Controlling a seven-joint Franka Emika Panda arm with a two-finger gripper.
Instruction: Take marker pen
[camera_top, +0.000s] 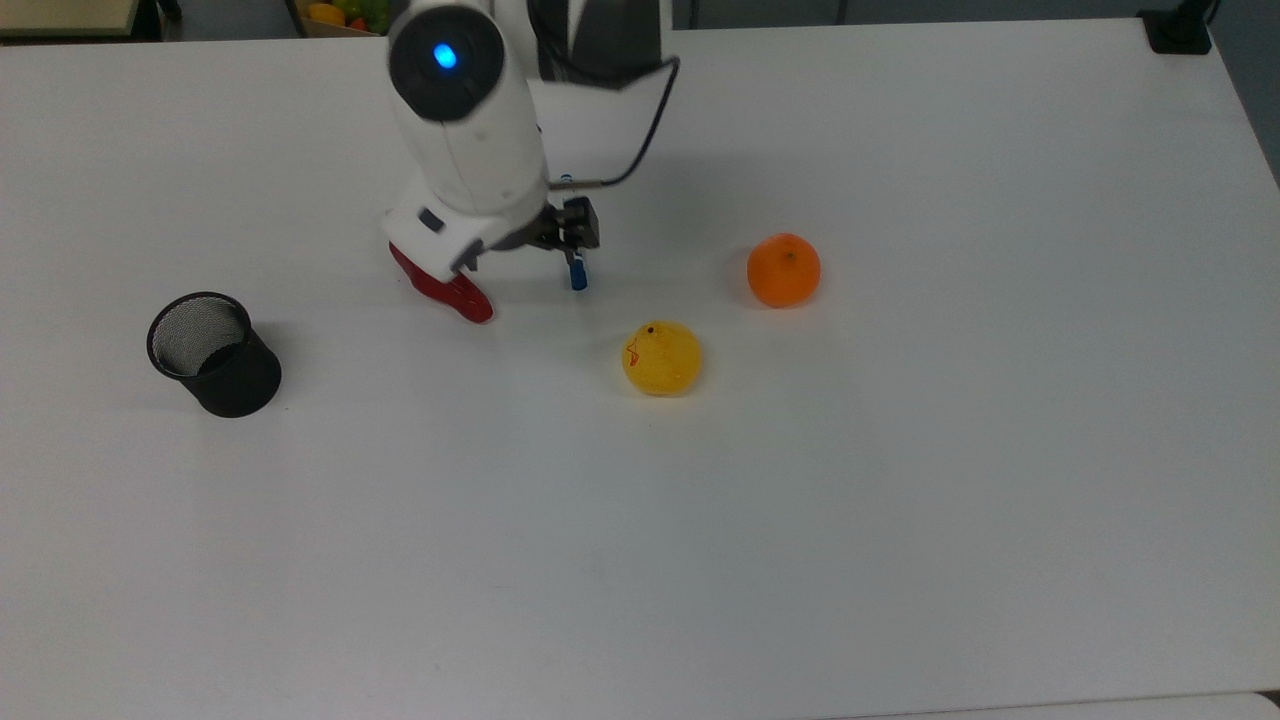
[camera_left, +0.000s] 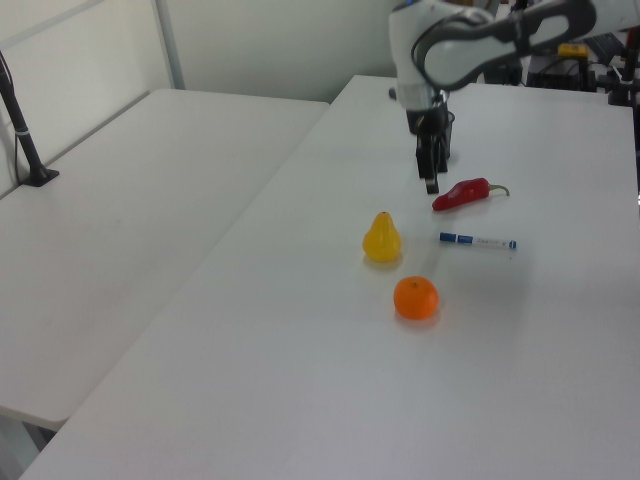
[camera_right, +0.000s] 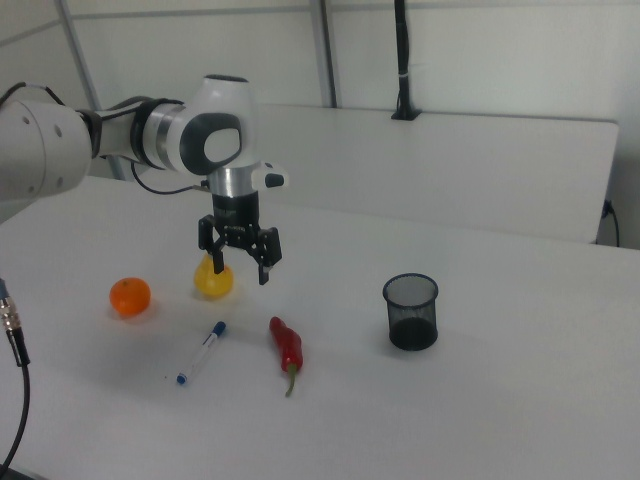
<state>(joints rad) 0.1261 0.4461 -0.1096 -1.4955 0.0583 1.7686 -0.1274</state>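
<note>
The marker (camera_left: 477, 240) is seen lying flat on the white surface (camera_left: 560, 330), free of the hand. In the left view it is placed between the chilli (camera_left: 460, 194) and the orange (camera_left: 415, 298), with the pear (camera_left: 381, 238) near its capped end. In the right view the marker (camera_right: 201, 351) is found just beside the chilli (camera_right: 288, 347). The hand (camera_right: 239, 265) is held above the surface with its fingers spread wide and nothing gripped. A black mesh cup (camera_right: 411, 311) is seen well apart from the marker.
</note>
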